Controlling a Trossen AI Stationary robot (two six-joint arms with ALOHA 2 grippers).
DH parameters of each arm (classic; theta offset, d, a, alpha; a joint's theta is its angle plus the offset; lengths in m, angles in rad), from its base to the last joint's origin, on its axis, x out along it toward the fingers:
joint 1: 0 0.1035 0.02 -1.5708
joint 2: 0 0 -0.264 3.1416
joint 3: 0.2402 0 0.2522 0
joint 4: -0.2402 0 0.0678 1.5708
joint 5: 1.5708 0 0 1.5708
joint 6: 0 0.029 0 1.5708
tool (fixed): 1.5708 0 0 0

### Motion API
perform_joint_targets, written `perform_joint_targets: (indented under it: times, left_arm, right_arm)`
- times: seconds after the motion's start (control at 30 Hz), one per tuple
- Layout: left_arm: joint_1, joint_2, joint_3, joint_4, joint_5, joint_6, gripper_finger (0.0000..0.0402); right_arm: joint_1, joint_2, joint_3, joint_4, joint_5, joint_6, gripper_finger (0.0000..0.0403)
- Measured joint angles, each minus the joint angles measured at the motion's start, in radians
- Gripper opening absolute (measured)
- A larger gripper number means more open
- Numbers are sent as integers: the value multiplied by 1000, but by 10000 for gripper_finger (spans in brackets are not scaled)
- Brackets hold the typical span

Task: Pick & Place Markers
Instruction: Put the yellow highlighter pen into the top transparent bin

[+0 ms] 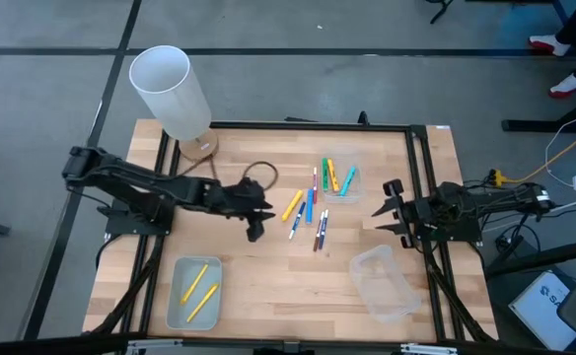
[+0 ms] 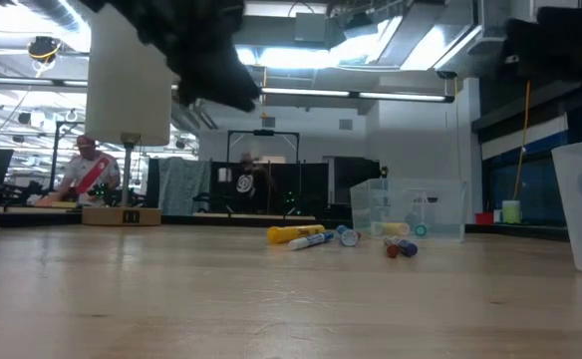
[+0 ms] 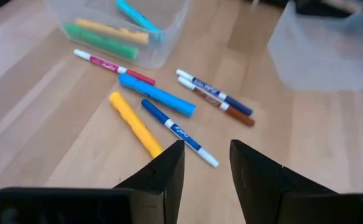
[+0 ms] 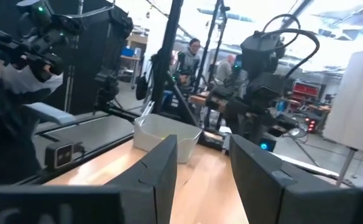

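Wooden table: left end effector, fingers apart and empty, hovers just short of the yellow marker; centring over its barrel should secure the grasp.

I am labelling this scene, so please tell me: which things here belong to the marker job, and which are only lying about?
Belonging to the job:
- thin coloured markers loose on the wooden table
- two yellow markers in the grey plastic tray
- markers in the small clear tray
- left gripper, open, above the loose markers

Only lying about:
- white cylinder lamp
- empty clear plastic container
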Motion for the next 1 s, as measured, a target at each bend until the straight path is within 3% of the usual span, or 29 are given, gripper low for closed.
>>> perform_joint_targets:
  times: [0.43, 0.6, 1.0]
  left_arm:
    - [66, 309, 200, -82, -46, 60, 123]
    - [84, 349, 227, -95, -93, 59, 123]
    - [98, 367, 227, -91, -116, 32, 123]
  right_arm:
    - [0, -131, 0, -236, -4, -52, 145]
    - [0, -178, 2, -324, 25, -56, 145]
    - [0, -186, 2, -323, 61, -55, 145]
